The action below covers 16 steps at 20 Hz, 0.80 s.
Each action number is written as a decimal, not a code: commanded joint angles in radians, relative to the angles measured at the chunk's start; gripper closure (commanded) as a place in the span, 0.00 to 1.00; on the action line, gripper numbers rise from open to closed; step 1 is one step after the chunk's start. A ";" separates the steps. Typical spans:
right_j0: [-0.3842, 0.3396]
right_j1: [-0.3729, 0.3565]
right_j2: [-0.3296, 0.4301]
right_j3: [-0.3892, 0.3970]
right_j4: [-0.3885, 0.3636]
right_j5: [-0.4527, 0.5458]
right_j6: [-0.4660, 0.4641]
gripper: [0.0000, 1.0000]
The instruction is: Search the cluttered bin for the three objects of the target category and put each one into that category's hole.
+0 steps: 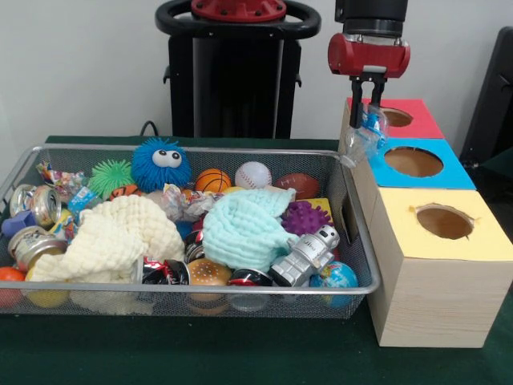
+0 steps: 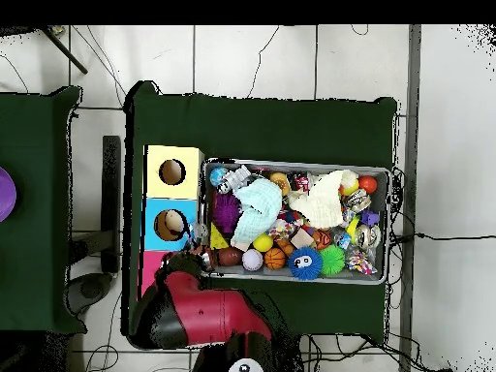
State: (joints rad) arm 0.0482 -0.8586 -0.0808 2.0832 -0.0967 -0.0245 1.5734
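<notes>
From the front we saw the gripper [image 1: 367, 103] clamped on a crumpled clear plastic bottle with a blue label hanging from the fingertips. It hung just off the bin [image 1: 24, 175]'s 2 o'clock corner, beside the near edge of the red box [image 1: 422, 120] and at about 9 o'clock from its hole [image 1: 396, 118]. We judged the carry step to be in hand: the bottle was lifted clear of the bin but not yet over the hole. The next move would call for a short shift toward the hole until the bottle hung above the cut-out, then a release. In the bin, wrappers [image 1: 62, 181] lay at the 9 o'clock end among cans; how many belonged to the category we could not tell.

From overhead the arm [image 2: 199, 315] covered most of the red box, and its hole was hidden. The blue box [image 2: 172, 225] and yellow box [image 2: 172, 172] showed their holes plainly. The gripper and bottle could just be made out there.
</notes>
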 commanded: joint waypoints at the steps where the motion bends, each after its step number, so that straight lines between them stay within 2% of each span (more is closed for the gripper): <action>1: -0.015 -0.040 0.028 0.043 0.045 0.148 0.182 1.00; 16: -0.032 -0.077 0.046 0.038 0.044 0.221 0.168 1.00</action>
State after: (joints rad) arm 0.0472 -0.9226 -0.0809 2.0837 -0.0948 0.0645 1.5734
